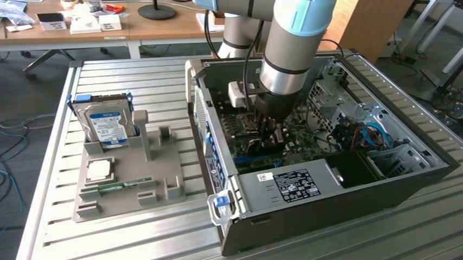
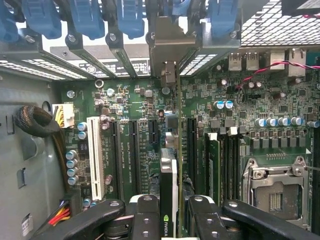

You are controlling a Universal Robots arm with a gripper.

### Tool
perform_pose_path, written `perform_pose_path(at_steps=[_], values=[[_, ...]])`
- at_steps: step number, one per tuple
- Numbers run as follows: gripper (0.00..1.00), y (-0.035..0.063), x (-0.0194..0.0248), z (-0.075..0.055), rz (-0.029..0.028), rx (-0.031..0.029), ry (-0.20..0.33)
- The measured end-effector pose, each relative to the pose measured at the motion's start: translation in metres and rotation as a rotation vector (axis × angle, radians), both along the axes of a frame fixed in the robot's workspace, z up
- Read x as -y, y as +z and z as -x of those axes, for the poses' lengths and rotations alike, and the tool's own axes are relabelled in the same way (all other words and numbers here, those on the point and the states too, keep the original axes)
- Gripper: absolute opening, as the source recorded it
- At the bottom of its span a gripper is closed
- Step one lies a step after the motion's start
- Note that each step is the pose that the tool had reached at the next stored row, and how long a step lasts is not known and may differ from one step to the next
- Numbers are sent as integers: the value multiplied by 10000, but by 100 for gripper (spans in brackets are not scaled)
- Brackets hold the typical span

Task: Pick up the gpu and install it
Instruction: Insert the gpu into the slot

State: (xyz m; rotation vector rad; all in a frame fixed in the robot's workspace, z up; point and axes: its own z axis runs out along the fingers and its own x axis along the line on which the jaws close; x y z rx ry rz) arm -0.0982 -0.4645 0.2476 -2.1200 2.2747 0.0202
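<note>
My gripper is down inside the open computer case, shut on the gpu. In the wrist view the card stands edge-on between my two black fingers, running over the green motherboard among the long black expansion slots. Its metal end bracket lies at the case's rear slot openings, between the blue clips. Whether the card's edge sits in a slot is hidden. In the exterior view the gpu is a dark shape below my fingers.
On the slatted table, at the exterior view's left, a grey holder carries a silver hard drive, a square processor chip and a narrow green memory stick. Case walls, a power supply and cables surround my gripper.
</note>
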Motion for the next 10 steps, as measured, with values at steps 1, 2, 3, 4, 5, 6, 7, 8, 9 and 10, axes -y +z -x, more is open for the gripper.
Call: perform_pose_path(at_steps=[1,2,3,4,5,6,7,8,9,10], values=[[27,0,0,1,-15,0,0],[27,-1,-1,2,-32,1,1],[27,-1,-1,3,-46,1,1],[27,-2,-1,4,-48,2,1],[27,-5,-1,6,-50,2,0],[27,-10,-1,8,-50,2,-1],[27,-15,-1,10,-49,2,-1],[27,-19,0,13,-45,-1,0],[27,-21,0,15,-42,-2,0],[27,-21,0,16,-44,-3,1]])
